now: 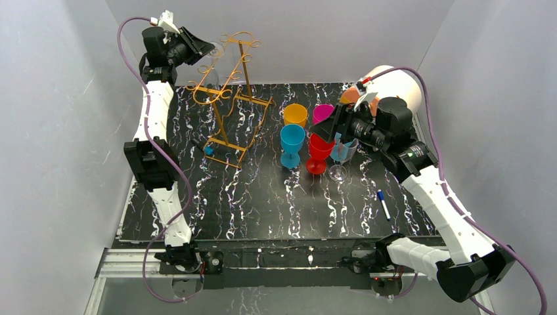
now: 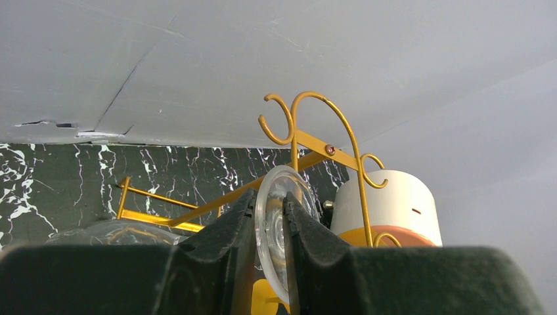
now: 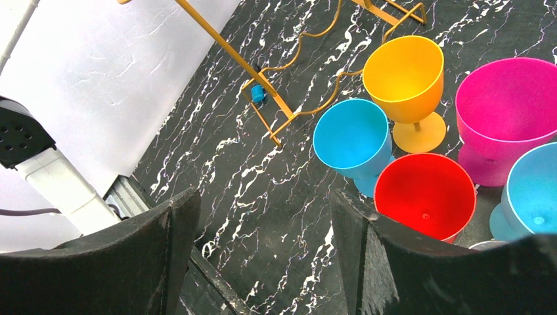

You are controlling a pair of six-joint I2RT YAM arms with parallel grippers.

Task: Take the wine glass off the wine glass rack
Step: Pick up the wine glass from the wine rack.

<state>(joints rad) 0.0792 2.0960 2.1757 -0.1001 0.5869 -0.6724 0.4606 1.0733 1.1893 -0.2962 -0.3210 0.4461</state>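
Gripping wine glass [image 2: 274, 197] foot at wine glass rack [image 2: 328, 149], far-left table [image 1: 263, 203] corner.
L claw [image 2: 268, 207] clamped on it; R claw [image 3: 263, 220] apart.

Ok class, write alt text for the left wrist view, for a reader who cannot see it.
The left end effector pinches the clear round foot of a wine glass at the golden wine glass rack. A white container stands behind at right, marbled black table at left.

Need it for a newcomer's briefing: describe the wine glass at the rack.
Find the tall golden wire rack at the table's far left. At its top, the left gripper pinches the foot of a clear wine glass. The other glasses all stand on the table; this one alone is held aloft.
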